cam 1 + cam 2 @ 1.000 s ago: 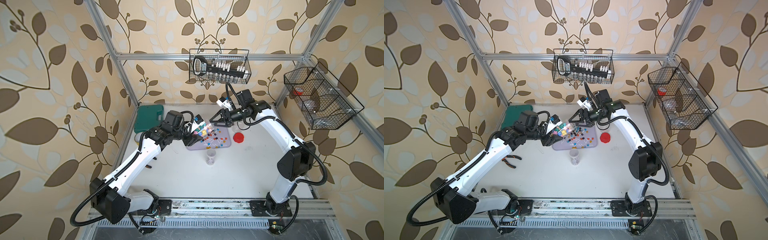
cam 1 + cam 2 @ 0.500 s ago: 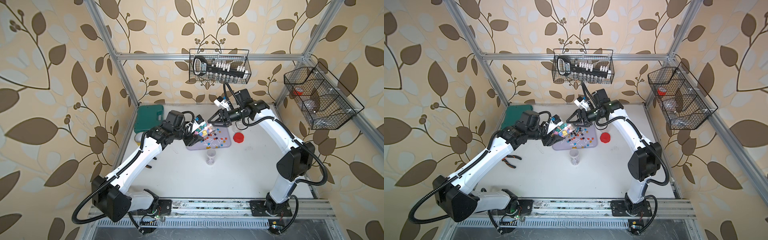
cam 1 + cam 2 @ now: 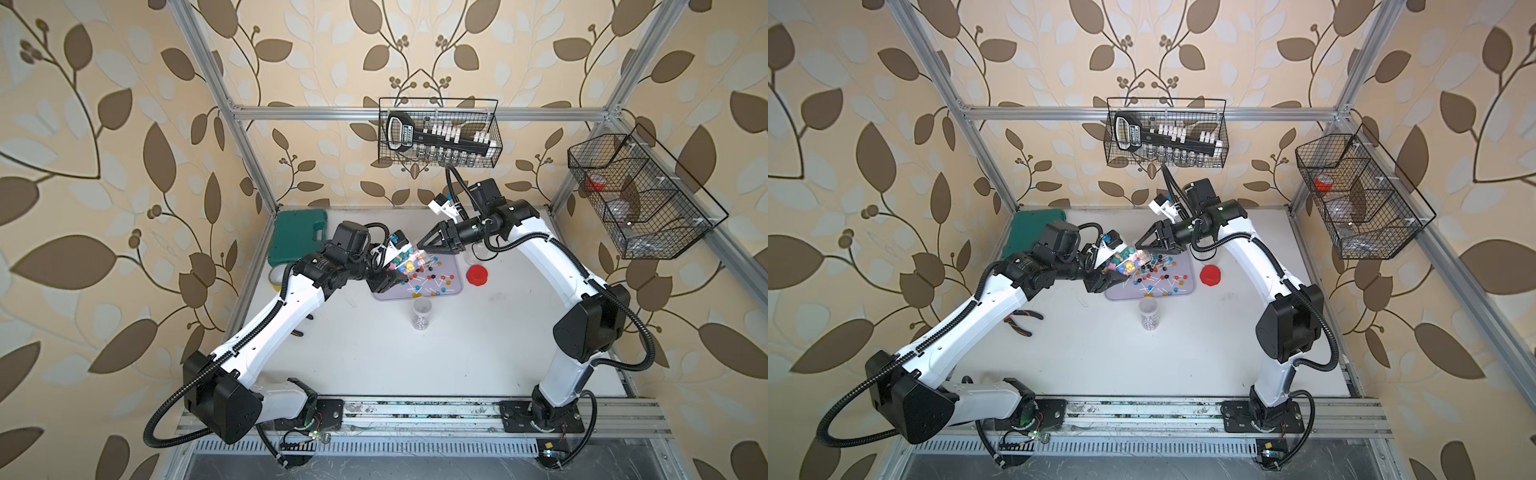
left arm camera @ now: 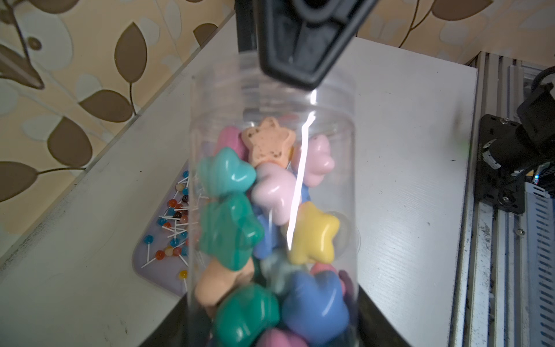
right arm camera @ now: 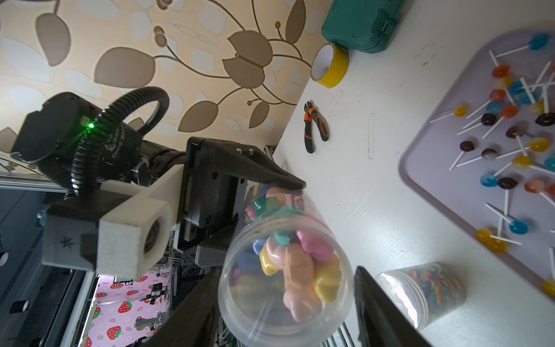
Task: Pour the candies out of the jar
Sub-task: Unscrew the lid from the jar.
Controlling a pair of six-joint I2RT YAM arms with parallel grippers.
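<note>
A clear jar [image 3: 405,259] of pastel star-shaped candies [image 4: 270,186] hangs tilted over the left end of a lilac tray [image 3: 455,266]. My left gripper [image 3: 390,272] is shut on its lower body, with dark fingers on both sides in the left wrist view [image 4: 273,330]. My right gripper [image 3: 419,245] reaches in from the right. Its open jaws straddle the jar's [image 5: 285,270] top end, and a thin gap shows at one finger [image 5: 369,300]. Round lollipops [image 5: 507,120] on white sticks lie scattered on the tray [image 5: 435,180].
A small clear jar of swirled sweets [image 3: 422,313] stands just in front of the tray. A red lid [image 3: 476,275] lies to the tray's right. A green case [image 3: 297,237], yellow tape [image 5: 330,64] and orange-handled pliers [image 3: 1019,322] sit at the left side.
My right gripper has stayed at the jar's top end and its jaws have narrowed around it. The left gripper keeps the jar in about the same place.
</note>
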